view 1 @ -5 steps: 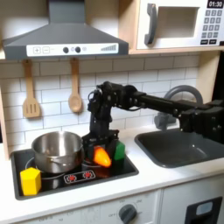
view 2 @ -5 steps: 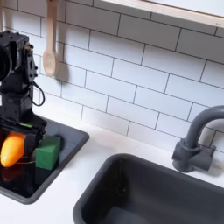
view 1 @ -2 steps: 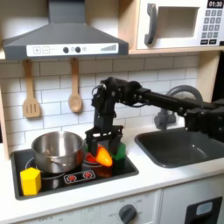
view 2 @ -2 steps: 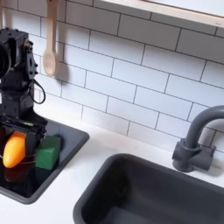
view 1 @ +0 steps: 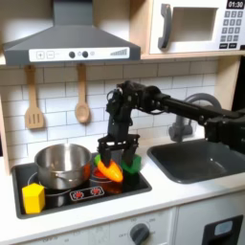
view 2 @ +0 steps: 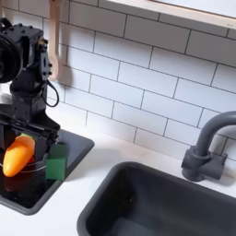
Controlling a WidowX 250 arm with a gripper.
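My gripper [view 1: 117,155] [view 2: 28,138] hangs low over the black stove top [view 1: 86,196] [view 2: 28,195], pointing down, its fingers spread apart. An orange toy carrot [view 1: 109,171] [view 2: 17,156] lies tilted just under and between them, touching or nearly touching. No firm grip on it shows. A green block [view 1: 131,165] [view 2: 57,160] sits right beside the carrot, toward the sink. On the first exterior view's left, a steel pot [view 1: 61,165] stands on the stove, close to the carrot.
A yellow block [view 1: 33,198] sits at the stove's front left. Wooden utensils [view 1: 81,94] [view 2: 55,41] hang on the tiled wall. The sink [view 1: 201,161] [view 2: 157,207] with its grey tap [view 2: 205,152] lies to the right in both exterior views. A range hood [view 1: 67,38] hangs above.
My gripper has shifted a little toward the sink and turned slightly. The carrot has turned more slantwise under it, barely moving across the stove.
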